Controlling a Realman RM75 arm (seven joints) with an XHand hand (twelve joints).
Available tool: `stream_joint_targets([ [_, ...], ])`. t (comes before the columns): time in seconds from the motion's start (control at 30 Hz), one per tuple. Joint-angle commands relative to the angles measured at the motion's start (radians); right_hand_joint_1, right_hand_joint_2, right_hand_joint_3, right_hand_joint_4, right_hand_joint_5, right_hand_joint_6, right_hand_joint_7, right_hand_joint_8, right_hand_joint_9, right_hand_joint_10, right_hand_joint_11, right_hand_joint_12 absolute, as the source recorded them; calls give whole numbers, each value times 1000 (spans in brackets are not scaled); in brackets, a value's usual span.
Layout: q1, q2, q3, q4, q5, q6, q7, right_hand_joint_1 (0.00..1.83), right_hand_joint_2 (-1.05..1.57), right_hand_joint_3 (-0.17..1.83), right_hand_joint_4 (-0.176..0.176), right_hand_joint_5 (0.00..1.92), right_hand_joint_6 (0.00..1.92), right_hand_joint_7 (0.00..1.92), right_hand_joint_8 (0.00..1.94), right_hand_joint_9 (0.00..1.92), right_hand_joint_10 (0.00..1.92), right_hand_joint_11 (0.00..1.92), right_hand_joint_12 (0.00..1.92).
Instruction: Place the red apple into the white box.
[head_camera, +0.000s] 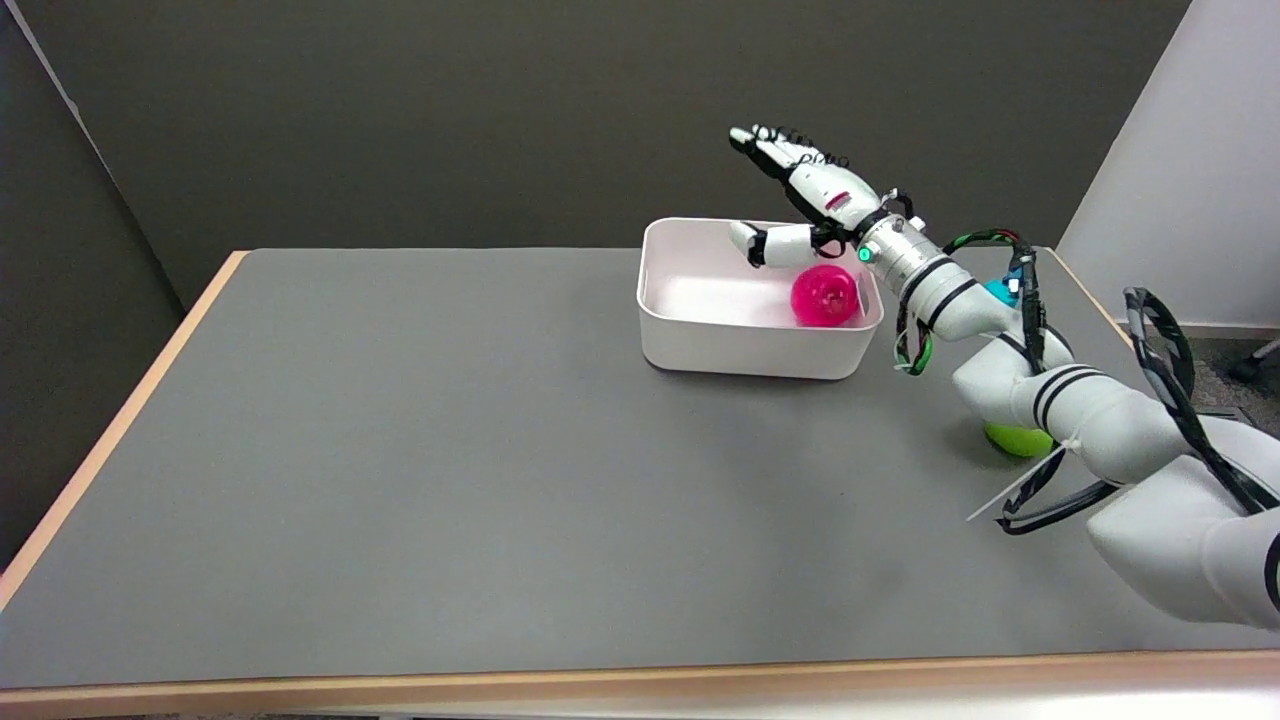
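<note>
The red apple (825, 295) sits inside the white box (745, 345), tucked against the box's right wall. Above the box's far right corner the right hand (805, 195) hangs in the air with nothing in it: its fingers stretch out flat toward the dark back wall, and the thumb drops apart from them over the box's far rim. No part of the hand touches the apple. To the right of the box, a green round thing (1015, 440) peeks out from under the white arm on the grey table (400, 450), mostly hidden.
</note>
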Motion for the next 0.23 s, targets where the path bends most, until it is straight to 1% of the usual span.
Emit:
stream_joint_targets([
  [0.03,-244,78,193,492,69,137,102,314,640,941,65,0,109,-1,-1,-1,-1,-1,321],
  [0.07,-277,92,219,527,69,130,101,309,641,944,64,4,119,-1,-1,-1,-1,-1,313],
  [0.1,-332,110,259,601,69,119,92,310,643,949,64,9,128,-1,-1,-1,-1,-1,308],
  [0.17,-440,125,336,715,73,96,52,427,638,999,58,44,175,-1,45,-1,24,-1,433],
  [0.23,-559,130,446,821,98,74,-18,394,655,1009,58,37,226,-1,98,-1,103,-1,517],
])
